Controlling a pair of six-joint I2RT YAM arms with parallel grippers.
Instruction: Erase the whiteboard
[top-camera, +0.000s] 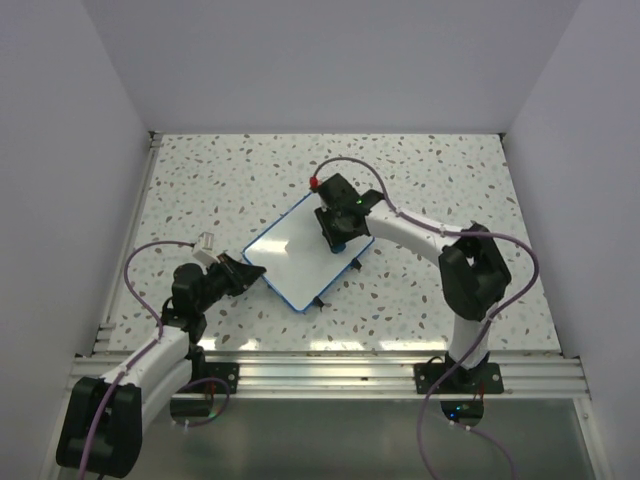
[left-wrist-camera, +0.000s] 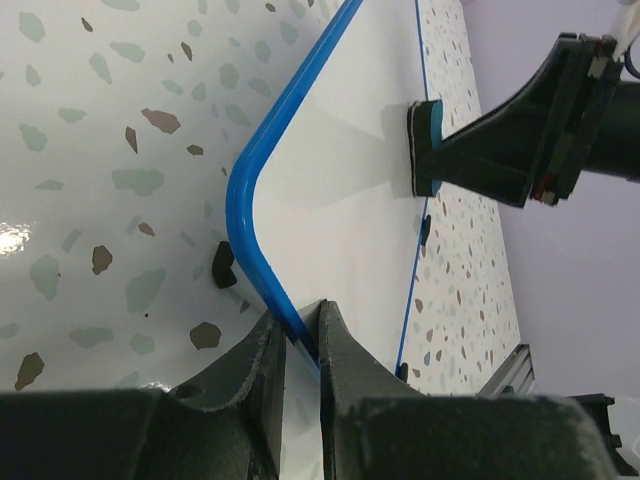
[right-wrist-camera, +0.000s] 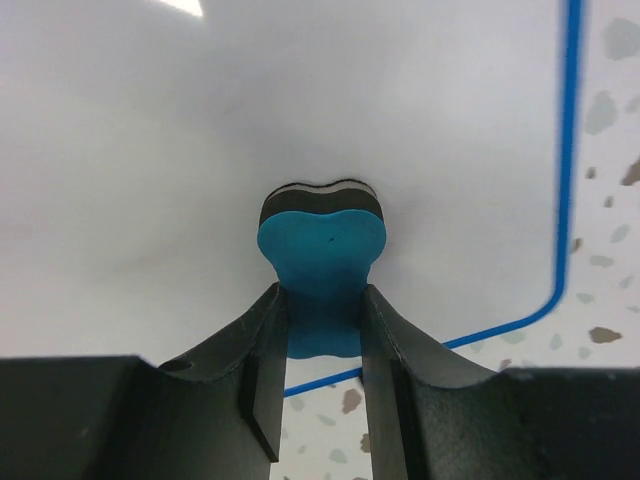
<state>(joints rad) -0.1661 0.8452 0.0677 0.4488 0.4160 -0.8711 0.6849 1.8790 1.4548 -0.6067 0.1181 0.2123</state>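
At centre-left of the overhead view, the left gripper (top-camera: 250, 270) pinched the corner rim of the whiteboard (top-camera: 298, 258), lying mid-frame. Further right, the right gripper (top-camera: 338, 238) clamped the blue eraser (right-wrist-camera: 322, 250) on it. Hard strokes might pull the thin rim free, sliding the board.
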